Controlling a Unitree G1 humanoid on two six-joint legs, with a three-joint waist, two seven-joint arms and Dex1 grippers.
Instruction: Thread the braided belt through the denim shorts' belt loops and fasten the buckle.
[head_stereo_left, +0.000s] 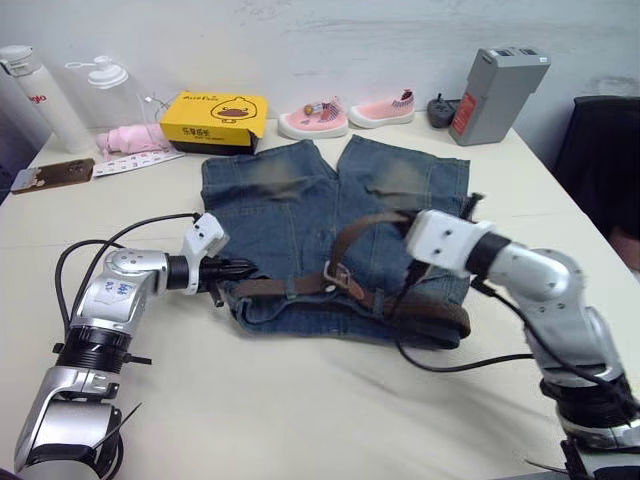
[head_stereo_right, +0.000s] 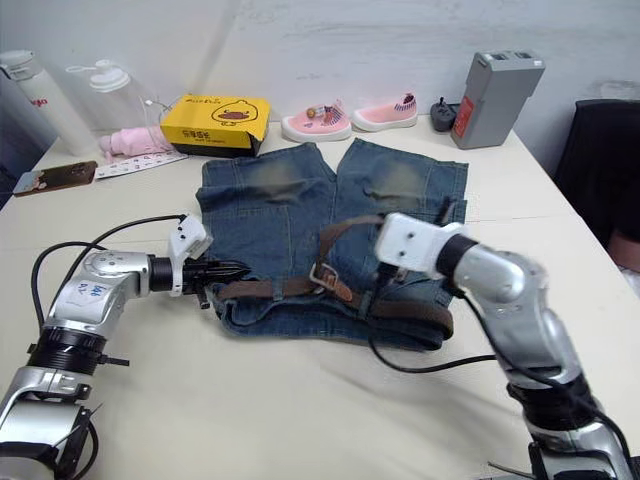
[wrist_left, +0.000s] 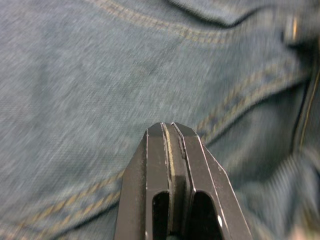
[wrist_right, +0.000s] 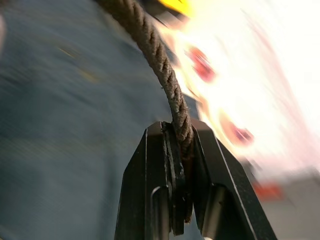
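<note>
Belt partly threaded along the waistband, both grippers at the shorts.

The left gripper (head_stereo_left: 240, 268), jaws pressed together with nothing between them, sat at the left end of the waistband of the denim shorts (head_stereo_left: 290, 215) spread on the table (head_stereo_left: 300, 410). The braided belt (head_stereo_left: 300, 285) ran along that waistband, the buckle (head_stereo_left: 335, 272) near its middle. The right gripper (wrist_right: 181, 142) was clamped on the belt's raised end.

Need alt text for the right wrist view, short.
The right gripper is shut on the braided belt, which rises out of its two black fingers as a brown woven strap. Behind it lie the blue denim shorts.
</note>
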